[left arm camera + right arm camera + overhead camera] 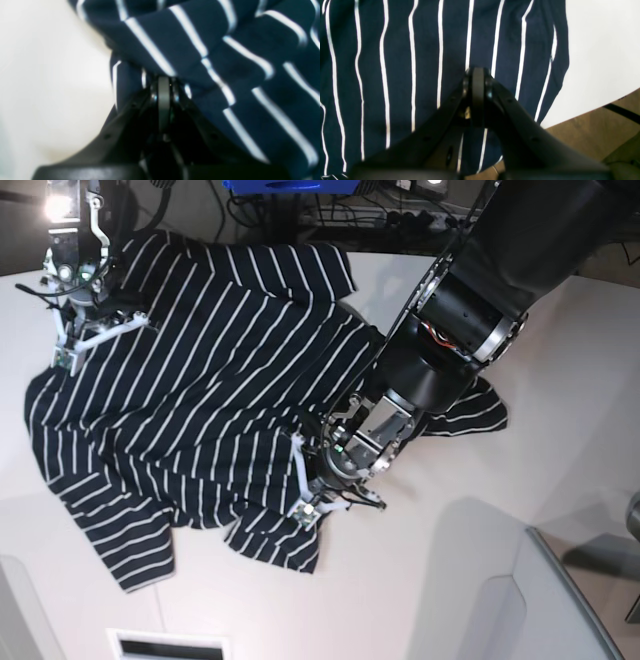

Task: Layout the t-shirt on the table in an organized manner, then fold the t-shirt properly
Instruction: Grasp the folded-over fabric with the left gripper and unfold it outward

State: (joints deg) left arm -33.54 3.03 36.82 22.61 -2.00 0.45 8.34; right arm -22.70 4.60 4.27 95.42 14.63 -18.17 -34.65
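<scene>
The dark navy t-shirt [200, 390] with thin white stripes lies rumpled and partly spread across the white table [450, 580]. My left gripper [305, 505] is at the shirt's near edge in the base view. In the left wrist view it [163, 80] is shut on a bunched fold of the t-shirt [225, 62]. My right gripper [65, 355] is at the shirt's far left edge. In the right wrist view it [478, 71] is shut, its tips pinched on the striped t-shirt [395, 75], which runs on beneath the fingers. A sleeve sticks out behind the left arm.
Cables and a blue object [290, 185] sit beyond the table's far edge. The table edge [582, 110] and brown floor [595, 130] show close beside the right gripper. A raised white panel [480, 600] and a slot [165, 645] lie along the near side.
</scene>
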